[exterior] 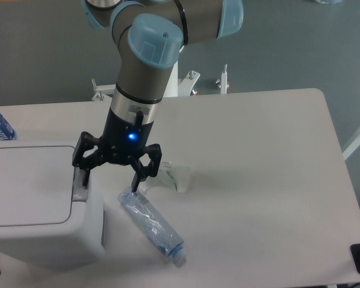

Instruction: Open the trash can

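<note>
The black two-finger end effector point(109, 181) hangs with its fingers spread wide, one fingertip over the grey push-button strip point(79, 185) on the rim of the large boxy white plastic trash can point(39, 204), whose flat lid lies closed, at the white tabletop's point(258, 168) left edge. Its other fingertip is high above a clear plastic bottle point(152, 225) lying beside the can.
</note>
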You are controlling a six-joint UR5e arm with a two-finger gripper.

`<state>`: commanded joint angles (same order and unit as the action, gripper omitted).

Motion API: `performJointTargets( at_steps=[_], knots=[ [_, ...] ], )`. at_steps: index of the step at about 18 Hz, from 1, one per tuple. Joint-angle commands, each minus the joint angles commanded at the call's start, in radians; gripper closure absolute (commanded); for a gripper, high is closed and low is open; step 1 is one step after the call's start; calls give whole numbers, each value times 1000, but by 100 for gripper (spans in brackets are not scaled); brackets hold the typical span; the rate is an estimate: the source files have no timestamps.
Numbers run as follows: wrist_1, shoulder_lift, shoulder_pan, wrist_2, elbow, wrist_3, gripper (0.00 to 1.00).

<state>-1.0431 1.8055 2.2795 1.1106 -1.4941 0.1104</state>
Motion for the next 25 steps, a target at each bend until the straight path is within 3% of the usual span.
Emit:
performJointTargets(
  at_steps=[14, 21, 25],
  knots=[
    [0, 2, 0, 2, 6, 0, 0],
    [25, -6, 15, 61, 113, 9, 0],
    [81, -8, 60, 127, 141, 11, 0]
  ],
)
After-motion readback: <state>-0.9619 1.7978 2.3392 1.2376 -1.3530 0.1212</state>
